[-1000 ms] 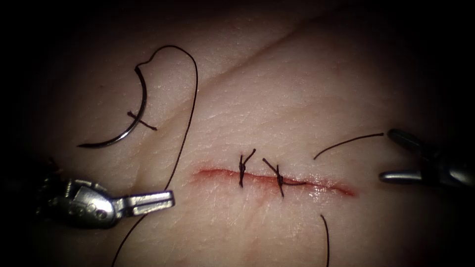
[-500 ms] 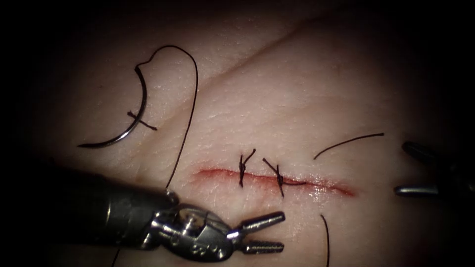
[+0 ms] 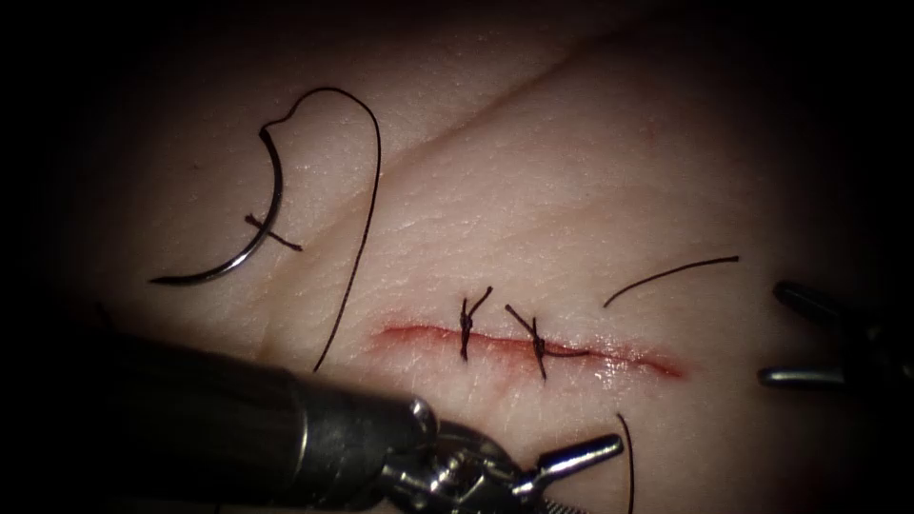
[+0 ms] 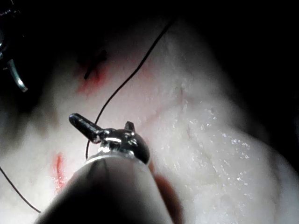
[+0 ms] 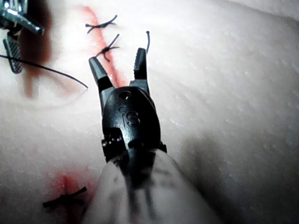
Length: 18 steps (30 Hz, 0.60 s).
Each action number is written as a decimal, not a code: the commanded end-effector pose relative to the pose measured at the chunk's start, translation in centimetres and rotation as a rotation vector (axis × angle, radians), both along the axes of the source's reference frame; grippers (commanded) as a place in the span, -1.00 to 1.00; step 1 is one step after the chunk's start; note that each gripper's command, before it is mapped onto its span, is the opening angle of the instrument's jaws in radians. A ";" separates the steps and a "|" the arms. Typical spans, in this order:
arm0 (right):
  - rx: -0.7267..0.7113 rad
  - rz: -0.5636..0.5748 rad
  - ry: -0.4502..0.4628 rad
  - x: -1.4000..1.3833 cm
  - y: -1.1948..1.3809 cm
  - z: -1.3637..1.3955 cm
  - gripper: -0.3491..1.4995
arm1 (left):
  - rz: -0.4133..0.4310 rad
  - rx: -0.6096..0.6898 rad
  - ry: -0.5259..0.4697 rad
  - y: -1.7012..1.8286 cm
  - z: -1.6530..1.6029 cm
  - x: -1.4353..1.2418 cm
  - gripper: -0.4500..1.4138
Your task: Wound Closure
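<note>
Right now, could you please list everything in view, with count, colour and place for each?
Pale pork-belly tissue: one, pinkish, under everything.
Cuts: two, red, the main one running left to right across the tissue, red fluid along it, the other at the lower left of the right wrist view.
Knotted stitches: two, dark, across the main cut, side by side, and one across the other cut.
Curved steel needle: one, grey, lying free on the tissue, left of the cut, held by neither tool.
Long dark thread: one, looping from the needle down past the left tool.
Loose cut thread ends: two, dark, near the cut's right end, one above, one below.
Left tool: one, metal, below the cut, jaws open, empty.
Right tool: one, dark, right of the cut, jaws open, empty.
</note>
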<state>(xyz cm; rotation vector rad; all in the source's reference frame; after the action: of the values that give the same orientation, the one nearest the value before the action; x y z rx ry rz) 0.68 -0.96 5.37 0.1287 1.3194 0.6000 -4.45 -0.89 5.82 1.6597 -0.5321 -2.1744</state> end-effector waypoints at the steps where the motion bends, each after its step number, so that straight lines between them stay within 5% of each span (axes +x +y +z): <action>1: 0.001 -0.001 0.001 0.07 -0.06 0.06 0.67 | 0.008 -0.015 0.003 -0.01 0.05 -0.08 0.55; 18: 0.000 0.006 -0.003 0.15 -0.04 0.11 0.65 | 0.083 -0.067 -0.013 -0.23 -0.06 -0.25 0.41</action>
<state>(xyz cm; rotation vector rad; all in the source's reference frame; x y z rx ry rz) 0.77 -0.95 5.43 0.1210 1.3166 0.6040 -4.65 -1.09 5.68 1.6303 -0.5262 -2.0589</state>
